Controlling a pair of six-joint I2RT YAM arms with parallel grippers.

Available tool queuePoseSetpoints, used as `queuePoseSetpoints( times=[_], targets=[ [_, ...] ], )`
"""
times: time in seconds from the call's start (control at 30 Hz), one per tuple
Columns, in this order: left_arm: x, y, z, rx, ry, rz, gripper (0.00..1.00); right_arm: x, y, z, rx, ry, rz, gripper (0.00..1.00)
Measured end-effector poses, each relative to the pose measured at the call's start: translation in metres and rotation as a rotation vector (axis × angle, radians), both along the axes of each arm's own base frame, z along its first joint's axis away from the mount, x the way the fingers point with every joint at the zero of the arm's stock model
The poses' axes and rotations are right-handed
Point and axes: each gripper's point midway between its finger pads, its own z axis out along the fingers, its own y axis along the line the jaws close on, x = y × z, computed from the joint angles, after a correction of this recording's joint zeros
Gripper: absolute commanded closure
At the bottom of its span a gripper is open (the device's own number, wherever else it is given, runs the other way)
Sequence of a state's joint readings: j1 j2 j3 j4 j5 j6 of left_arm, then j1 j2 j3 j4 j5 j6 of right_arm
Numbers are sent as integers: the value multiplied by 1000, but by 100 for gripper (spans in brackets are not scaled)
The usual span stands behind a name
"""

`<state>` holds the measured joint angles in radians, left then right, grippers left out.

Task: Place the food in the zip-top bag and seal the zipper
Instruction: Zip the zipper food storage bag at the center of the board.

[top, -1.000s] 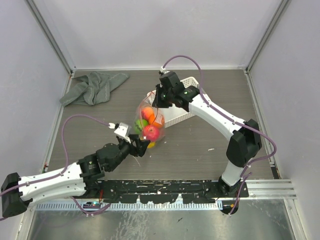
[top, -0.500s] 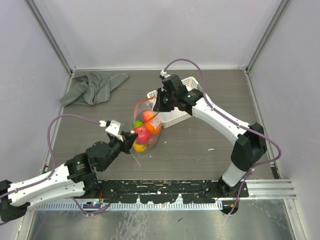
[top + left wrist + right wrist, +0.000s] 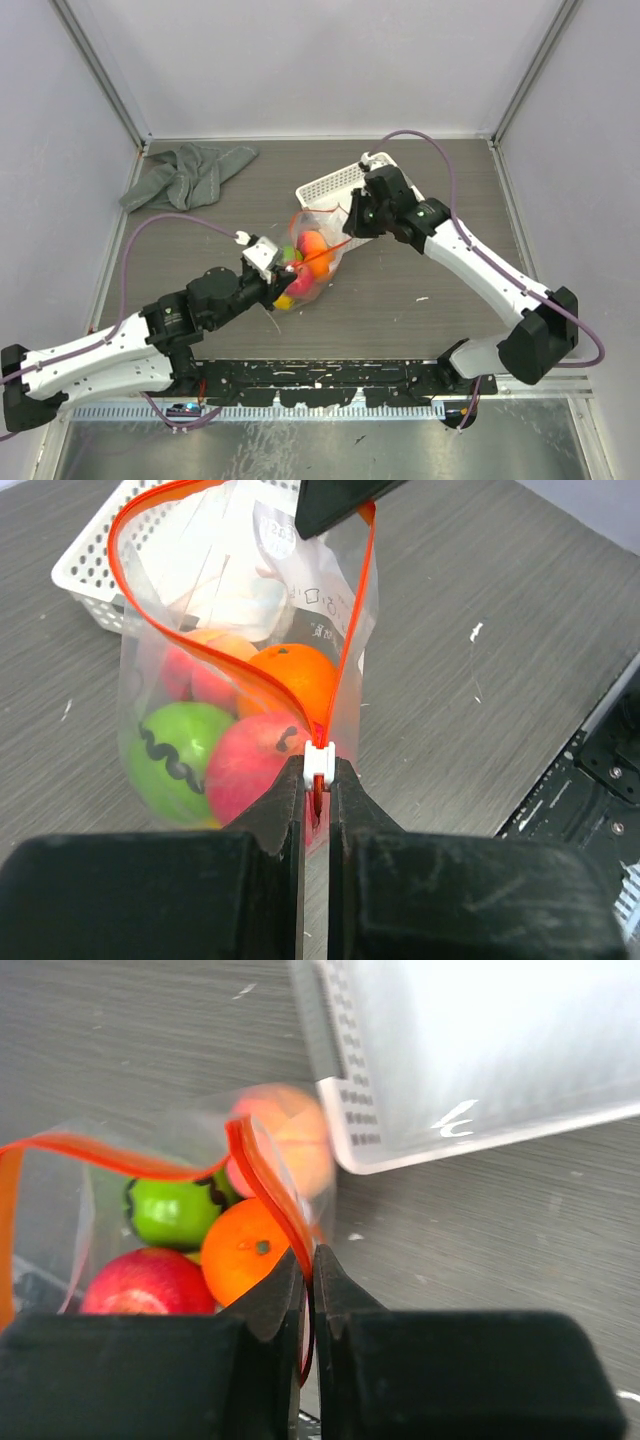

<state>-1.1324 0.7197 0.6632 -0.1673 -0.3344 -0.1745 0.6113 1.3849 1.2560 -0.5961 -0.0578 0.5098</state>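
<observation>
Here, beside the basket (image 3: 330,182), the zip-top bag (image 3: 312,262) of food (image 3: 290,675) gapes; left gripper (image 3: 318,780) pinches the zipper (image 3: 351,640) at its slider, right gripper (image 3: 307,1270) the far end. A slipping pinch could spill everything.

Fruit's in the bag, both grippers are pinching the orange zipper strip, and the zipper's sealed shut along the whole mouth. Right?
Not sealed. The left wrist view shows the zipper gaping in a wide loop above the food in the zip-top bag. The rest holds: the left gripper and the right gripper each pinch the strip.
</observation>
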Motion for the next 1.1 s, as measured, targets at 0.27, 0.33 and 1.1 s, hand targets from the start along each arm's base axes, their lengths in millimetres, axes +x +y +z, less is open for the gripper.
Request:
queuePoseSetpoints(
  times=[0.27, 0.33, 1.1],
  targets=[
    [-8, -21, -4, 57, 27, -112, 100, -5, -54, 10, -124, -115, -77, 57],
    [-10, -21, -3, 67, 30, -131, 100, -7, -60, 22, -132, -164, -71, 51],
    [-30, -3, 3, 99, 26, -214, 100, 0, -4, 16, -63, -147, 254, 26]
  ],
)
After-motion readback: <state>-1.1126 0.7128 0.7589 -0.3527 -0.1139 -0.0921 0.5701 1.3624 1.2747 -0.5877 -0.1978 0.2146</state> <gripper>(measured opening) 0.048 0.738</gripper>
